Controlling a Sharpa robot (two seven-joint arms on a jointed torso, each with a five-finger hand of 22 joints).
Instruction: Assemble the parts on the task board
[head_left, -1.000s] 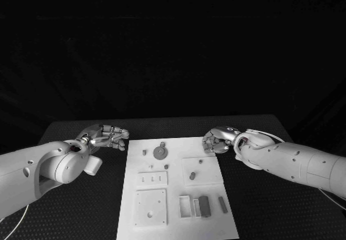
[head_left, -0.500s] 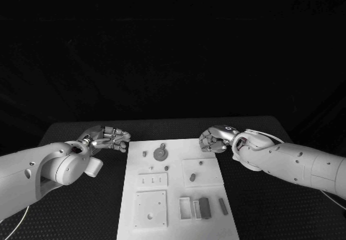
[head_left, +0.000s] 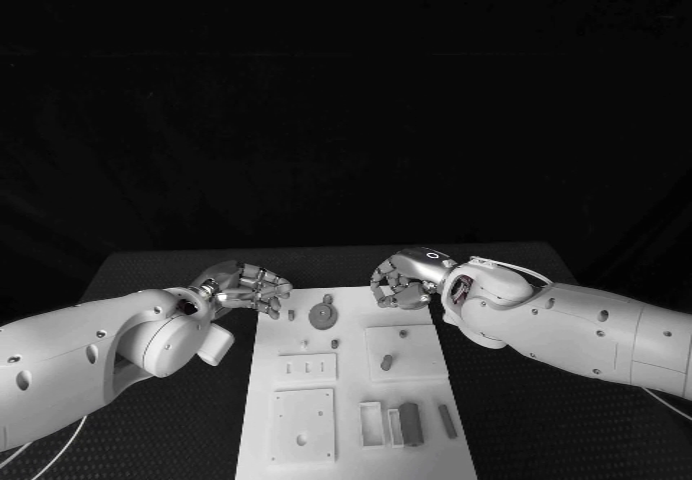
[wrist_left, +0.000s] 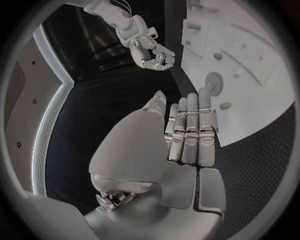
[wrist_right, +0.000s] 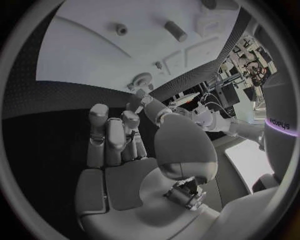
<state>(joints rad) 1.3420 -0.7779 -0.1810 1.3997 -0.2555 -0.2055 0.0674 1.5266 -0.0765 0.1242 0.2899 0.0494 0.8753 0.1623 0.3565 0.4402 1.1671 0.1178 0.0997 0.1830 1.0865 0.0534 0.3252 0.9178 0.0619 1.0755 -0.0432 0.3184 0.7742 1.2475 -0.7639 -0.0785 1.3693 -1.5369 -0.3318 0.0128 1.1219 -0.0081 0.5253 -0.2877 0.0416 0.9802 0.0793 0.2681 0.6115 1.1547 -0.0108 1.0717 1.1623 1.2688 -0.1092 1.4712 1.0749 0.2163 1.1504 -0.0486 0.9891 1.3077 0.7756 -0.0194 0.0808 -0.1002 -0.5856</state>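
Nearest me on the black counter (head_left: 173, 440), the flat white rectangular task board (head_left: 353, 450) carries small grey parts (head_left: 410, 415) in its tray; no writing on it is legible. Farther along lies a round grey disc part (head_left: 322, 316). Beyond, my silver left hand (head_left: 245, 286) and silver right hand (head_left: 401, 279) hover at the board's far corners, fingers curled in, holding nothing.
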